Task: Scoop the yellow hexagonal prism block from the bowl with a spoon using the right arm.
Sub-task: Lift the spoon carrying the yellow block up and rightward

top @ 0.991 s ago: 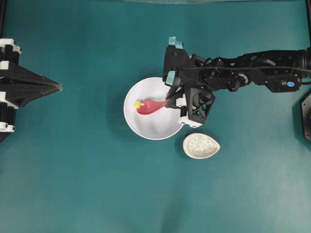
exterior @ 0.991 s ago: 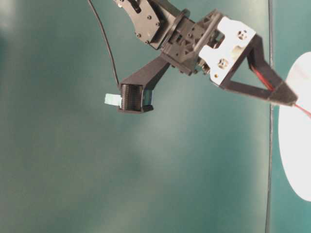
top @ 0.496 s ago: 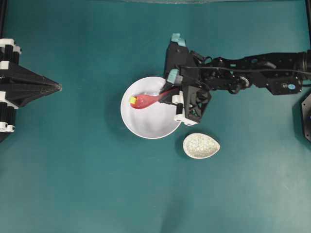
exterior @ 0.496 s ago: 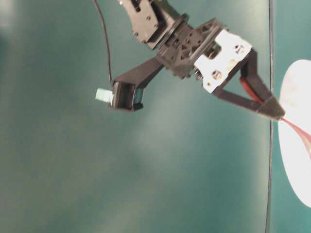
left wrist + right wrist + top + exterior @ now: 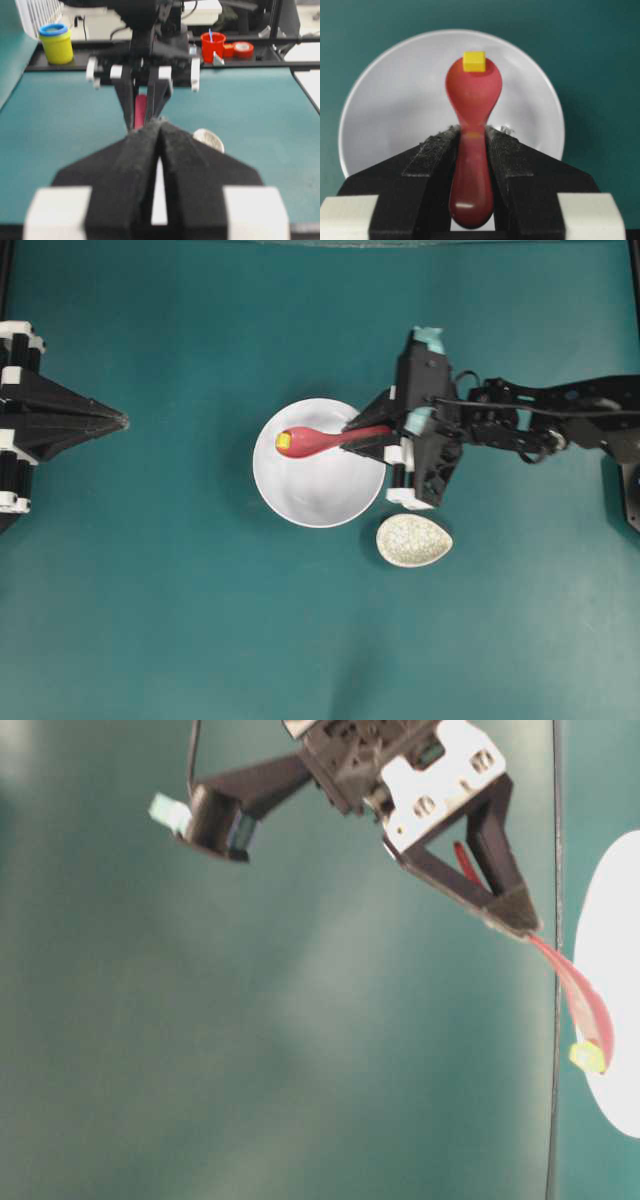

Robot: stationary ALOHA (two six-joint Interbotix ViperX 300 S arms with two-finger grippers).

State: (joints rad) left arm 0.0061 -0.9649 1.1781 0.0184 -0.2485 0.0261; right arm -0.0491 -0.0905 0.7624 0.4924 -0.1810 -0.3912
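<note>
The white bowl point(image 5: 320, 495) stands mid-table. My right gripper point(image 5: 362, 437) is shut on the handle of the pink-red spoon point(image 5: 315, 440) and holds it over the bowl's far half. The yellow block point(image 5: 284, 441) sits in the spoon's tip. In the right wrist view the fingers point(image 5: 432, 150) clamp the spoon point(image 5: 474, 95), the block point(image 5: 474, 61) rests at its far end, and the bowl point(image 5: 395, 110) lies below. The table-level view shows the spoon point(image 5: 575, 995) with the block point(image 5: 588, 1057). My left gripper point(image 5: 120, 420) is shut and empty at the left edge.
A speckled beige spoon rest point(image 5: 414, 540) lies just right of and below the bowl, under the right wrist. The left wrist view shows a yellow cup point(image 5: 56, 43) and a red cup point(image 5: 213, 46) beyond the table's far edge.
The right arm has risen a little and the spoon still carries the yellow block in its tip. The bowl shifted slightly. The left arm has not moved.
</note>
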